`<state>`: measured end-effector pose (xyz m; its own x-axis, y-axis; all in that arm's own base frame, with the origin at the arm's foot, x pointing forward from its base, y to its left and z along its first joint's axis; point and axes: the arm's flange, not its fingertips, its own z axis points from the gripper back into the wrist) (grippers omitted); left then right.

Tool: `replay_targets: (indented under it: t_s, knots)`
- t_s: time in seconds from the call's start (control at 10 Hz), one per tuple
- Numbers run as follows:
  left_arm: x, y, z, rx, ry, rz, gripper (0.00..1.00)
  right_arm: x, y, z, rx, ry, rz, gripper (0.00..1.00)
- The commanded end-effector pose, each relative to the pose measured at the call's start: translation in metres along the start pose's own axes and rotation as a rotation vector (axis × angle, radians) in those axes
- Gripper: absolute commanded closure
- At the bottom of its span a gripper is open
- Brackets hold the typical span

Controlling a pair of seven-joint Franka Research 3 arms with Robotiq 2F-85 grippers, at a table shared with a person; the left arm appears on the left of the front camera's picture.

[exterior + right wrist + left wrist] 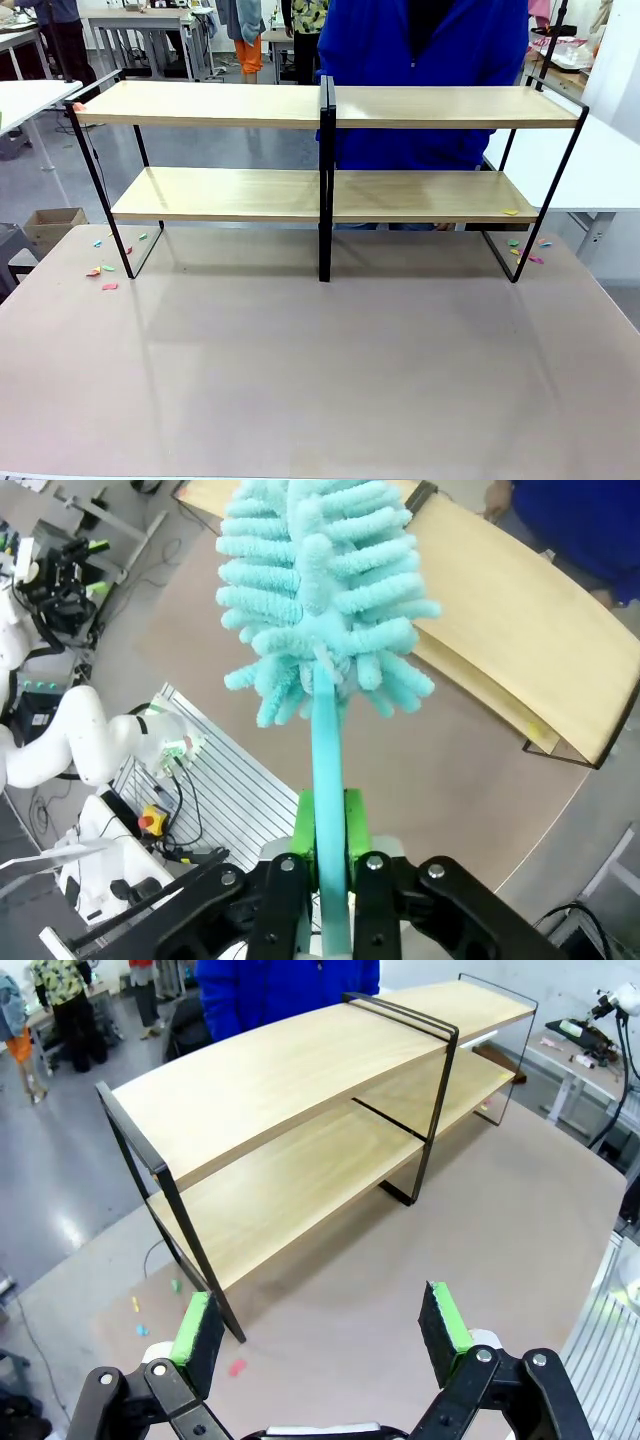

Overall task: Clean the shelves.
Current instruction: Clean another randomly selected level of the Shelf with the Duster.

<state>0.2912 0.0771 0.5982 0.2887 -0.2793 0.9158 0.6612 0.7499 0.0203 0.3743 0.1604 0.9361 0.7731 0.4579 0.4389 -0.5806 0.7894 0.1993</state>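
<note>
You had the wide two-tier shelves (pixel 220 105), long light-wood boards on a thin black metal frame, standing at the far side of the grey-brown table (pixel 320 380), just in front of a person in a blue top (pixel 420 50). Your left gripper (pixel 320 1322) hung with its green-padded fingers (pixel 195 1325) spread wide and nothing between them. The shelves lay beyond the fingertips, apart from them, with the near end frame's foot closest. Your right gripper (pixel 333 815) was clamped on the handle of a turquoise fluffy duster (pixel 320 590), and the shelves lay well past its head. Small coloured scraps (pixel 103 270) dotted the table by both end frames, and one yellow scrap (pixel 510 212) sat on the lower board.
</note>
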Motion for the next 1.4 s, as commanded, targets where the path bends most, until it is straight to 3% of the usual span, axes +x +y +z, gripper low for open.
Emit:
replay_targets:
  t_s: [0.0, 0.3, 0.7, 0.9, 1.1, 1.2, 1.3]
  knots:
    - [-0.001, 0.001, -0.001, -0.010, -0.009, -0.006, 0.00, 0.006, 0.011, -0.009, 0.009, 0.008, 0.025, 0.88]
    - [-0.001, 0.001, -0.001, -0.010, -0.009, -0.006, 0.00, 0.005, 0.008, -0.009, 0.017, 0.016, 0.023, 0.88]
    - [-0.001, 0.001, -0.001, -0.010, -0.009, -0.006, 0.00, 0.043, 0.060, -0.107, 0.061, 0.152, 0.174, 0.88]
    - [-0.001, 0.001, -0.001, -0.010, -0.009, -0.006, 0.00, 0.003, 0.078, -0.120, 0.086, 0.176, 0.159, 0.88]
    - [-0.001, 0.001, -0.001, -0.010, -0.009, -0.006, 0.00, -0.054, 0.088, -0.124, 0.102, 0.199, 0.036, 0.88]
    - [-0.001, 0.001, -0.001, -0.010, -0.009, -0.006, 0.00, -0.078, 0.093, -0.137, 0.189, 0.200, -0.015, 0.88]
    - [-0.001, 0.001, -0.001, -0.010, -0.009, -0.006, 0.00, -0.096, 0.097, -0.158, 0.258, 0.262, -0.074, 0.88]
